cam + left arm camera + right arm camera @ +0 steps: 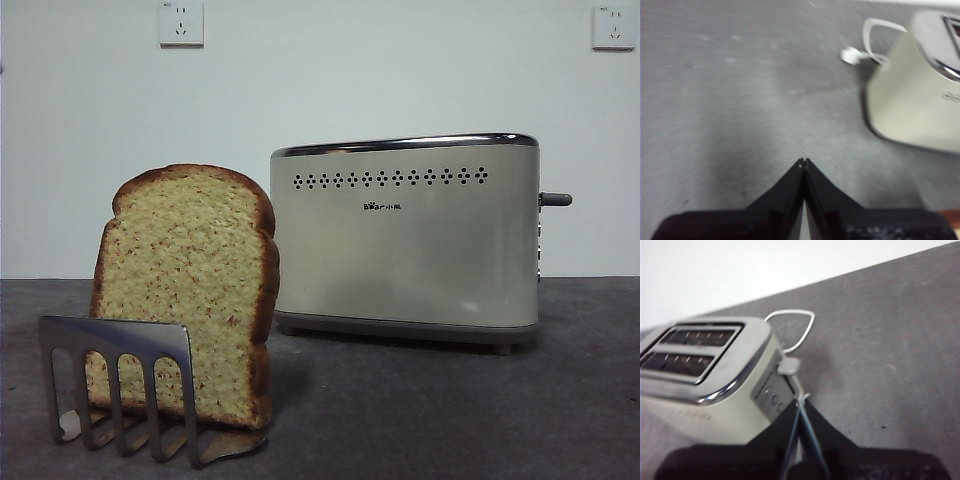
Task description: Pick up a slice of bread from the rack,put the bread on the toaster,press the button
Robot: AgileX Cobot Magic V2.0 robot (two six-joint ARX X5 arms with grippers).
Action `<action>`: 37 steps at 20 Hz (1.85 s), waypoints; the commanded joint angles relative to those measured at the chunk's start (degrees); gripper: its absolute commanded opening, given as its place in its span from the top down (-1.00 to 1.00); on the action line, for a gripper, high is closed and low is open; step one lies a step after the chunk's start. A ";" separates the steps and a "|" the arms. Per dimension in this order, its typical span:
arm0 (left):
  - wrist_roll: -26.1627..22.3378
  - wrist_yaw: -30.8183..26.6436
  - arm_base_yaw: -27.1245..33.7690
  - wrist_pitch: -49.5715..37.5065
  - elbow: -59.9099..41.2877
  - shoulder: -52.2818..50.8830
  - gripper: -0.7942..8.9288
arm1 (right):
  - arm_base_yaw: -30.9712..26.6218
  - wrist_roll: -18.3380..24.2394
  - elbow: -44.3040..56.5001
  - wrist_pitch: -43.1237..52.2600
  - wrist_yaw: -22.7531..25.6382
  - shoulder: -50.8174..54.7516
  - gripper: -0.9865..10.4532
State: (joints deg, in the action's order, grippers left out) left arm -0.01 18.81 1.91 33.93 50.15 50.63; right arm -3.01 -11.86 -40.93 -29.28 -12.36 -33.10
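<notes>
The toaster (pixel 405 235) carries a small dark logo (pixel 381 206) under its row of dot holes; the lettering is too small to read. The slice of bread (pixel 185 290) stands upright in the rack (pixel 118 385), just beside the toaster. The button (pixel 788 365) juts from the toaster's narrow end, close ahead of the right gripper (pixel 801 399), whose jaws are closed on nothing. The left gripper (pixel 803 162), jaws pressed together and empty, hovers over bare table (pixel 740 100) near the toaster; its view is blurred
</notes>
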 commanded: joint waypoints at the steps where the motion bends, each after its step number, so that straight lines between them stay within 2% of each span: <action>1: -12.94 5.29 -0.17 6.01 8.09 6.08 0.85 | 0.04 4.96 -4.11 -4.44 -4.66 -4.04 0.83; 4: -24.57 9.70 -1.09 13.68 16.04 11.98 0.85 | 0.04 7.74 -8.09 -8.70 -9.86 -8.26 0.83; 7: -33.77 10.36 -3.72 19.37 22.23 16.52 0.85 | 0.04 9.97 -10.99 -10.95 -14.43 -11.69 0.83; 11: -40.41 10.38 -7.80 20.92 26.10 20.46 0.85 | 0.04 10.29 -13.62 -11.98 -18.12 -15.56 0.83; 15: -46.93 8.52 -17.70 21.77 26.82 24.11 0.84 | 0.04 11.10 -17.03 -13.25 -19.17 -20.24 0.83; 16: -47.15 6.67 -20.44 22.12 26.82 24.76 0.82 | 0.04 11.10 -17.53 -13.22 -19.17 -21.03 0.83; 17: -47.15 4.68 -23.06 22.21 26.82 25.38 0.69 | 0.04 11.15 -18.05 -13.22 -19.17 -21.73 0.83; 19: -47.21 1.05 -28.13 22.16 26.82 25.97 0.20 | 0.04 11.82 -18.73 -13.18 -19.17 -22.93 0.83; 20: -47.19 -0.61 -30.27 22.16 26.82 26.21 0.02 | 0.04 12.31 -18.82 -13.18 -19.17 -23.34 0.83; 25: -47.28 -2.73 -37.77 24.55 26.82 28.33 -0.01 | 0.04 13.49 -18.82 -13.33 -19.19 -24.13 0.83; 29: -48.46 -6.01 -39.10 25.18 26.82 32.44 0.00 | 0.04 14.12 -18.82 -13.77 -19.19 -24.13 0.83; 37: -48.44 -5.29 -39.08 26.58 26.82 41.51 0.01 | 0.04 15.17 -18.82 -14.51 -19.17 -24.17 0.83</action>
State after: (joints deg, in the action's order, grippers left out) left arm -47.97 13.04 -36.95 60.20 77.14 91.79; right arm -3.01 2.66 -59.57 -43.90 -31.35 -57.14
